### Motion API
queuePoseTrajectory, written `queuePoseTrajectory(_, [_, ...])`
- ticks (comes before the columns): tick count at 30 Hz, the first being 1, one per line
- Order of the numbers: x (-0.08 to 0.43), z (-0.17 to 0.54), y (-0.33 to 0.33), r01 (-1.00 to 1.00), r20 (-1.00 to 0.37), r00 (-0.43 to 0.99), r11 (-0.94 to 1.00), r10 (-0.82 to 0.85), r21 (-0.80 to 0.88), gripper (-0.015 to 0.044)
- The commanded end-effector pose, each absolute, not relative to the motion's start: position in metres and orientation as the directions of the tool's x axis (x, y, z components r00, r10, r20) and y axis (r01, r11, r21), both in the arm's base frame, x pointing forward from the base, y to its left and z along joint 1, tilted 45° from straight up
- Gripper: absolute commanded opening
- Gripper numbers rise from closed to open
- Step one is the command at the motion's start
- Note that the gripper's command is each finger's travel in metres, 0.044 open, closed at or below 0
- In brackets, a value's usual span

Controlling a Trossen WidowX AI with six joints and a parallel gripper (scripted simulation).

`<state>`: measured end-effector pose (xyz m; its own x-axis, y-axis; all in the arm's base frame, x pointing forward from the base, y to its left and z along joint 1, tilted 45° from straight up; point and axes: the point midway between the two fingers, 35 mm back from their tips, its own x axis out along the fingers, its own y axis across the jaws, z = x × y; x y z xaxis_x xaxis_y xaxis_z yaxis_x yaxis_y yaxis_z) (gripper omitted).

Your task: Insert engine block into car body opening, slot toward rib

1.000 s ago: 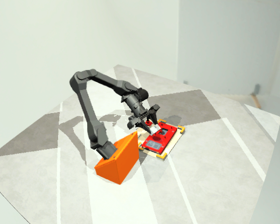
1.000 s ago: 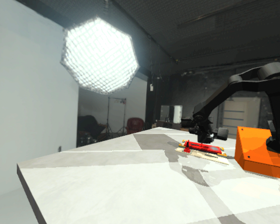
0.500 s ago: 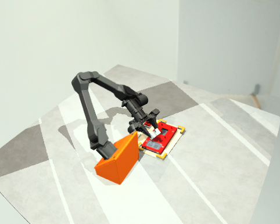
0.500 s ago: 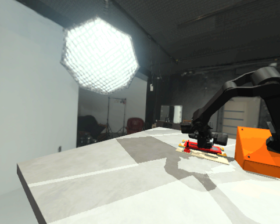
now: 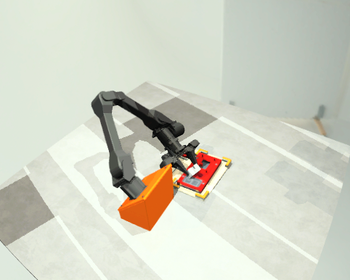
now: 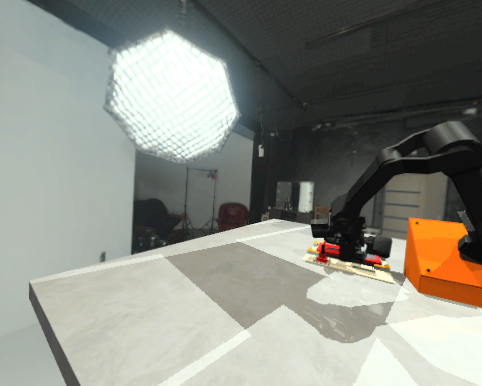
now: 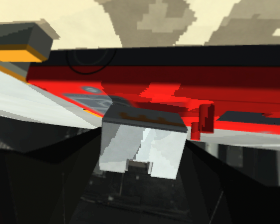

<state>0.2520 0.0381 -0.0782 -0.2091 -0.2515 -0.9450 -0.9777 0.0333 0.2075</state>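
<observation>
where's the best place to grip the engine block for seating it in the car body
The gripper is shut on the engine block by two opposite side faces, coming from above. That suits it: the faces are flat and parallel, and the underside stays free to enter the opening in the red car body. A grip high on those faces looks safest, so the fingers clear the rim.

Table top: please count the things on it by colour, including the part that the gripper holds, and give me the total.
Red: 2, the car body and a small part beside it, behind the gripper
Pale grey: 1, the engine block, held in the gripper
Tan: 1, the base board under the car body
Orange: 1, the robot's base box
Yellow: 4, corner brackets on the base board, one partly hidden by the gripper
Total: 9
</observation>
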Motion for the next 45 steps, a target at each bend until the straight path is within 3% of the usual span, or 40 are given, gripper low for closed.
queuePoseTrajectory(1, [0.2523,-0.0778,0.0378,-0.977,-0.948,-0.215,0.036,-0.237,0.212,0.0000])
queuePoseTrajectory(36, [0.2520,-0.0793,0.0392,-0.977,-0.948,-0.215,0.036,-0.237,0.212,0.0000])
queuePoseTrajectory(45, [0.2518,-0.0787,0.0373,-0.977,-0.945,-0.213,0.038,-0.248,0.210,0.0236])
